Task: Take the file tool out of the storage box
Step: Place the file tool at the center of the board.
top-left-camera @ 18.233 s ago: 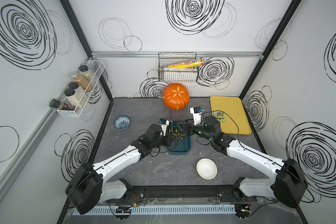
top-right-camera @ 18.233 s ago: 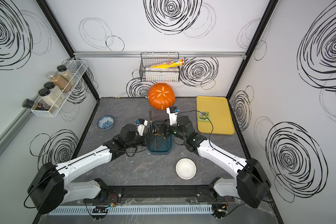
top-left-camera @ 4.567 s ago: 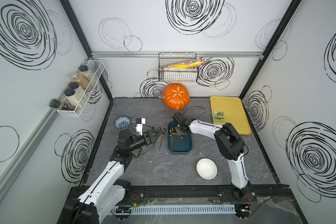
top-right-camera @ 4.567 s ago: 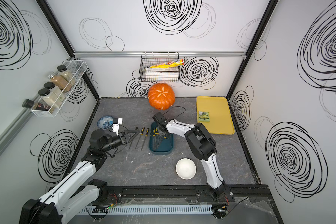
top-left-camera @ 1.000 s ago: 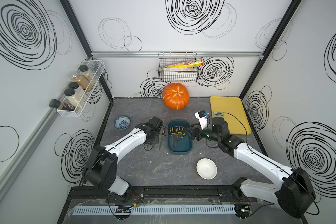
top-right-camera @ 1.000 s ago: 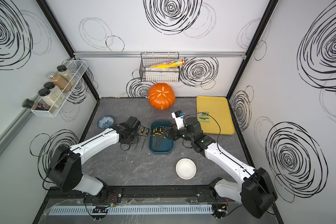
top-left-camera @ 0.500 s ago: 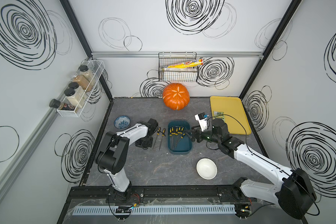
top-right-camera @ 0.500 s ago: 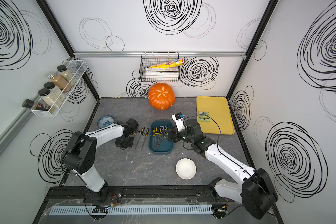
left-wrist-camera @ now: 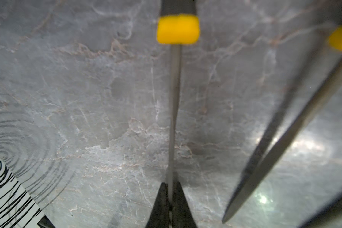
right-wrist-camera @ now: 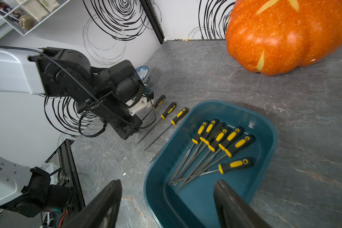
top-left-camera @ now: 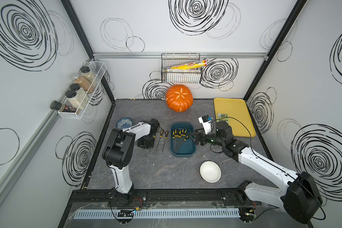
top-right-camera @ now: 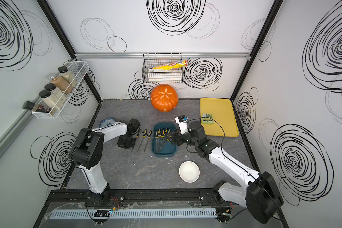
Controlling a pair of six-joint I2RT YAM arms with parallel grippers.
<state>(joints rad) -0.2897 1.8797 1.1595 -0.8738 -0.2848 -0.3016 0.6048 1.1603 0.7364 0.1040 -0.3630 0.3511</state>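
The left gripper (left-wrist-camera: 170,185) is pinched onto the thin shaft of a file tool (left-wrist-camera: 174,98) down at the surface (top-left-camera: 156,171), beside two other files (top-left-camera: 166,133). Right of them sits the storage box (top-left-camera: 188,149) with more files (right-wrist-camera: 220,137) inside. The right gripper (right-wrist-camera: 167,185) hovers at its edge, jaws wide.

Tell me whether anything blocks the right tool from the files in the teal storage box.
Nothing visible does. The right tool, jaws open, hangs at the rim of the storage box with only air down to the files. They overlap in a fan, so neighbours crowd any one shaft.
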